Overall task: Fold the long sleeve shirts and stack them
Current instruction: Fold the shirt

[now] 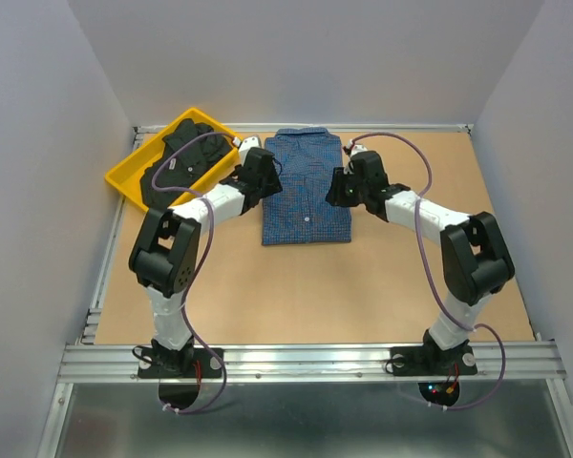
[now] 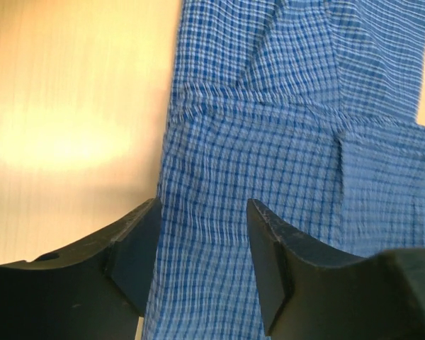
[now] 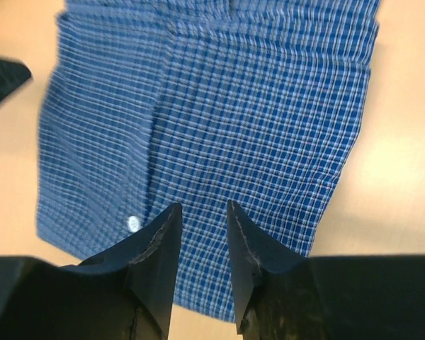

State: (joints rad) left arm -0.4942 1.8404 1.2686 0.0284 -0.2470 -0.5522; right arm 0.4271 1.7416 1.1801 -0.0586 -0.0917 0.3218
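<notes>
Currently blue checked shirt (image 1: 306, 191) lies folded far-centre on table (image 1: 296, 286), left gripper (image 2: 202, 209) and right gripper (image 3: 202, 207) flanking its side edges, jaws apart and empty, placed to square or lift it; black shirt (image 1: 183, 153), seemingly unfolded, sits in yellow tray (image 1: 119, 176) far left.

The blue checked shirt (image 1: 306, 191) lies folded flat; the black shirt (image 1: 186, 157) sits bunched in a yellow tray (image 1: 120, 178).

Both wrist views crop the blue shirt (image 2: 269, 177).
</notes>
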